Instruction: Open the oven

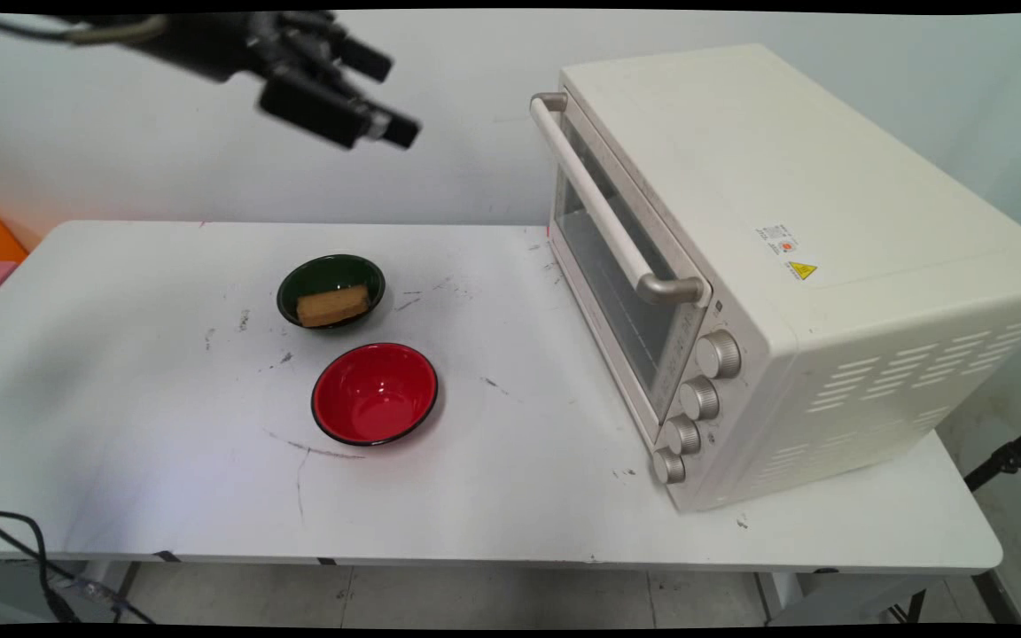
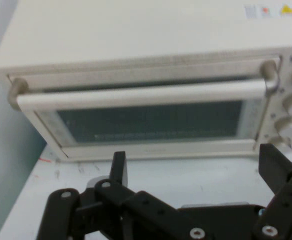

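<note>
Hovering high with fingers spread and empty, your gripper point(image 2: 193, 167) faces the oven point(image 2: 151, 65); its door is closed, bread point(image 1: 331, 307) sits in the green bowl point(image 1: 331, 276).

Gripper point(image 1: 386, 96) hangs high at the upper left, fingers spread wide, holding nothing, aimed toward the cream oven point(image 1: 794, 266) on the right, whose glass door point(image 2: 151, 120) is closed.
</note>
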You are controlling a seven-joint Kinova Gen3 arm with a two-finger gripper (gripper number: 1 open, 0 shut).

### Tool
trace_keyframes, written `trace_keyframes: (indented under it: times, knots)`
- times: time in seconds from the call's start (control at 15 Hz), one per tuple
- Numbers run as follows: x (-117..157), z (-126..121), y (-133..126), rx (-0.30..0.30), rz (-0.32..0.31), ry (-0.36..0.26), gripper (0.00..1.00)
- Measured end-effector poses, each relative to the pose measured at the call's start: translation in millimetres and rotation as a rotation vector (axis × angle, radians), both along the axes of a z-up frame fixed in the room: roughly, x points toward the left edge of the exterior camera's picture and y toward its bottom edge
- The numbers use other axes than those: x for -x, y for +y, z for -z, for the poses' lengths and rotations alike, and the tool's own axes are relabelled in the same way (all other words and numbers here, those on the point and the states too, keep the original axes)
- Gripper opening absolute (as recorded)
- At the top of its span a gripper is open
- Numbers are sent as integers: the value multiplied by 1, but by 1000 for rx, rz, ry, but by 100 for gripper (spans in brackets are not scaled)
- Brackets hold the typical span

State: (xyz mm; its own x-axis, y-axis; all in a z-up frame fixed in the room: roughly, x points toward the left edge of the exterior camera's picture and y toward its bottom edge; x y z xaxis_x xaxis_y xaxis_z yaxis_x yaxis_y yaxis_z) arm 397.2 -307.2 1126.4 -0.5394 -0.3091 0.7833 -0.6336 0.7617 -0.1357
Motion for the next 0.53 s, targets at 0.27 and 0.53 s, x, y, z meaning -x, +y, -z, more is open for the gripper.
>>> trace_keyframes:
  times: [0.27, 0.53]
  knots:
    - [33, -9, -25, 5, -18, -19, 100]
    - [74, -9, -61, 1, -33, -72, 100]
